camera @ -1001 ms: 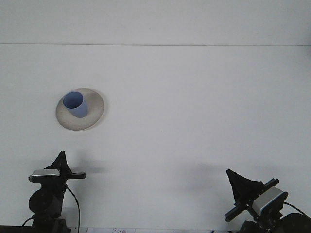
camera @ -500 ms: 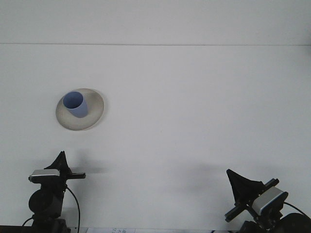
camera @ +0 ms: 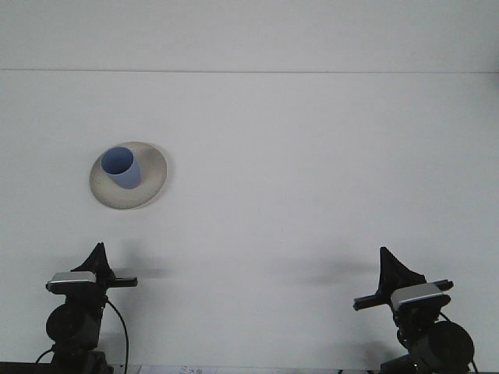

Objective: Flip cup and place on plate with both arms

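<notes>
Both pincers sit low at the near edge of your view: the left gripper (camera: pixel 99 251) at bottom left and the right gripper (camera: pixel 387 259) at bottom right, each pointing up and away from you. Neither has hold of anything. You see each only as a single dark point, so you cannot tell from this view how far apart the fingers stand.

Take the scene in order of size. You have the white table (camera: pixel 312 171) filling nearly the whole view. On its left half lies the pale plate (camera: pixel 148 187), well apart from both arms and nearer to the left one. On that plate stands the blue cup (camera: pixel 122 167), mouth up, resting toward the plate's far-left part and inside its rim.

Judging by how things lie, you are at the end of the task: the cup is upright and on the plate, and both arms are clear of it. What is left calls for little of you. Check that the cup stands steady and is not riding the rim, and keep both arms low and away from the plate so nothing knocks it.
</notes>
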`<state>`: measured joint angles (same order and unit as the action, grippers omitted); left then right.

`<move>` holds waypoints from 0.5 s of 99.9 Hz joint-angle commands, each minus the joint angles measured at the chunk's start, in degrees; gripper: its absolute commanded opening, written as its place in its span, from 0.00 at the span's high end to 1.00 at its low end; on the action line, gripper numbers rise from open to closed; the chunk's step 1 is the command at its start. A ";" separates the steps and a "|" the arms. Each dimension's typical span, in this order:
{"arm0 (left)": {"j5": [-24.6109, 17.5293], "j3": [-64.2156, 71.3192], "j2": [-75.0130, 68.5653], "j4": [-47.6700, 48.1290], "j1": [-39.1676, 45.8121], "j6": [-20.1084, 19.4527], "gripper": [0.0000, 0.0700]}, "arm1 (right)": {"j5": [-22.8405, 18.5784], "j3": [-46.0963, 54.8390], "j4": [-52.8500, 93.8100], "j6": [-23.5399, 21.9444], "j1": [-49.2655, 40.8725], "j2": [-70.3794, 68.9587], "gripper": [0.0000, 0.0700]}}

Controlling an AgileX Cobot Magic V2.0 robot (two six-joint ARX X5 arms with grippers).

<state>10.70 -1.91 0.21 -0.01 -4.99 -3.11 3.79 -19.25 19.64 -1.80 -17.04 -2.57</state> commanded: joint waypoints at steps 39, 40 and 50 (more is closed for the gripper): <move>0.17 1.09 -0.04 -0.81 0.00 -0.33 0.98 | -9.90 18.51 -16.11 -0.85 15.28 2.51 0.99; 0.17 1.09 -0.04 -0.81 0.00 -0.33 0.98 | -9.73 18.51 -15.80 -0.87 15.39 2.47 0.99; 0.17 1.09 -0.04 -0.79 0.00 -0.33 0.98 | -9.38 18.51 -14.47 -1.40 16.50 2.49 0.99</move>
<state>10.70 -1.91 0.23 -0.01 -4.99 -3.11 -5.78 -0.84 5.74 -2.11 -0.95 -0.14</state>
